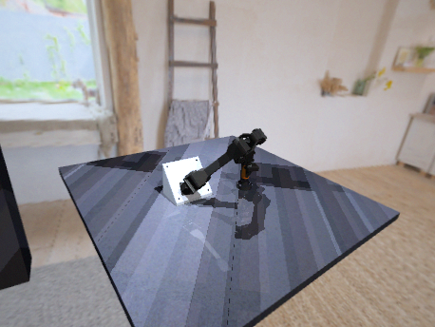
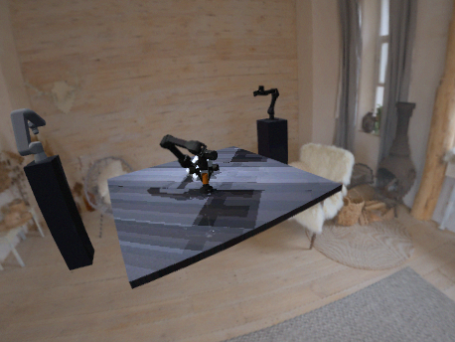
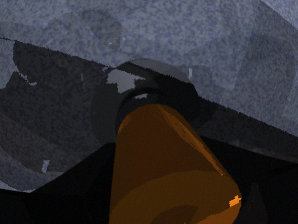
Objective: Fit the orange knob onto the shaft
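The orange knob [image 1: 245, 173] [image 2: 205, 179] [image 3: 150, 150] is roughly upright between the fingers of my gripper [image 1: 245, 170] [image 2: 205, 177] [image 3: 156, 148], which is shut on it. The round pedestal [image 1: 244, 185] [image 2: 208, 190] [image 3: 103, 112] is dark and lies directly under the knob. In the wrist view, the knob's far end overlaps the middle of the pedestal, and a dark arc shows just past its edge. The shaft cannot be made out behind the knob. Whether the knob's underside touches the pedestal or a small gap remains cannot be told.
The arm rises from a white slanted block [image 1: 171, 177] with small dark holes and reaches across to the pedestal. The striped dark table [image 1: 285, 247] [image 2: 164, 244] carries hard-edged shadows. Other arms stand on separate black columns [image 2: 60, 214] [image 2: 272, 139] beyond the table.
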Robot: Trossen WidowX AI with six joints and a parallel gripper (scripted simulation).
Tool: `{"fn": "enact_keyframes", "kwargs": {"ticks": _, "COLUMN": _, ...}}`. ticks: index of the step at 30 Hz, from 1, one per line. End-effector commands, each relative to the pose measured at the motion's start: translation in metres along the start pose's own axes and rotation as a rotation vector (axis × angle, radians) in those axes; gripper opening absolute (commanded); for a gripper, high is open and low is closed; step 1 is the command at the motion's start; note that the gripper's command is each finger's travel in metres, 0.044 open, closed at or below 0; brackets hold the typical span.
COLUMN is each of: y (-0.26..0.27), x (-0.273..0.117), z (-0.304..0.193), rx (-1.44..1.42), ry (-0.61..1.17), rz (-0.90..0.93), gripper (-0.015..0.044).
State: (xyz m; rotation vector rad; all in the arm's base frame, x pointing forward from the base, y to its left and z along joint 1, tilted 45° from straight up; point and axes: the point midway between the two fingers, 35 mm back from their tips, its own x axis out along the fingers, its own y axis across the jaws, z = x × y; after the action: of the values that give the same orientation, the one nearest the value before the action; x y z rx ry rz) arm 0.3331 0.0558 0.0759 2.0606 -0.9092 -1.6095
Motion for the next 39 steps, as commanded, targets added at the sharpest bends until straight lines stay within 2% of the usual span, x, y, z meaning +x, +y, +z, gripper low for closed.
{"fn": "enact_keyframes", "kwargs": {"ticks": 1, "y": 0.001, "x": 0.000, "z": -0.001, "rx": -0.014, "ry": 0.005, "rz": 0.001, "gripper": 0.0000}}
{"fn": "enact_keyframes", "kwargs": {"ticks": 26, "y": 0.000, "x": 0.015, "z": 0.001, "rx": 0.000, "ry": 0.004, "rz": -0.002, "gripper": 0.0000}}
{"fn": "enact_keyframes", "kwargs": {"ticks": 39, "y": 0.000, "x": 0.015, "z": 0.001, "rx": 0.000, "ry": 0.004, "rz": -0.002, "gripper": 0.0341}}
